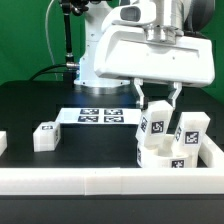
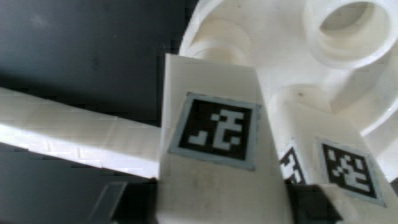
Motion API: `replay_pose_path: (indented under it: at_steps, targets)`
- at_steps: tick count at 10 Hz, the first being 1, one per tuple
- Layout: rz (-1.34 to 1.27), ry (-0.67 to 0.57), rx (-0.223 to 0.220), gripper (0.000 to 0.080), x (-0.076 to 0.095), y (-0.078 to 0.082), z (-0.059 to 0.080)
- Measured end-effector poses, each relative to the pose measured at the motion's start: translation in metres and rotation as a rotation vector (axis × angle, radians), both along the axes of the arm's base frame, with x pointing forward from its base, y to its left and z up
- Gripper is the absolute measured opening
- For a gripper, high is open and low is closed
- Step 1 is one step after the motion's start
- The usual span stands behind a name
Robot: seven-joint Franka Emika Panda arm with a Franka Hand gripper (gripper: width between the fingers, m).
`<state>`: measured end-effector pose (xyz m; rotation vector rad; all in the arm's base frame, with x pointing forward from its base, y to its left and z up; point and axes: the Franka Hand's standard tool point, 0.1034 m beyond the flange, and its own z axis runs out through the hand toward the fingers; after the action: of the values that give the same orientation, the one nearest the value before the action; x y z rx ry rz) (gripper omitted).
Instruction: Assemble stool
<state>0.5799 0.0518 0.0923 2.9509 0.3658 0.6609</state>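
The gripper point(image 1: 160, 108) grasps a tagged leg point(image 1: 155, 128) upright in the round seat point(image 2: 267, 55)

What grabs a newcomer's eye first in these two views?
The pincer, at the exterior view's right, appears clamped on an upright tagged leg in the round seat. That leg's black-and-white tag dominates the wrist view, with the seat's socket past it. One loose leg sits alone at the exterior view's left.
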Motion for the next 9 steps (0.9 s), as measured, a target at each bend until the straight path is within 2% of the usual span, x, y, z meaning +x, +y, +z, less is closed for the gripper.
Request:
replay_pose_path:
  at_steps: [1,2,3,4,6,8,9]
  targets:
    - [0.0,0.0,0.0,0.0324,0.0,0.0,0.0]
    - [0.0,0.01,0.001,0.049,0.0,0.0,0.0]
    - [-0.005,0.035,0.006,0.0597,0.003,-0.001,0.001]
    - [-0.01,0.051,0.014,0.0633,0.008,-0.001,0.007]
    - [-0.019,0.099,0.032,0.0647,0.008,-0.002,0.019]
    - [-0.002,0.148,0.038,0.0649,0.01,-0.013,0.032]
    - [-0.01,0.15,0.04,0.0649,0.012,-0.017,0.032]
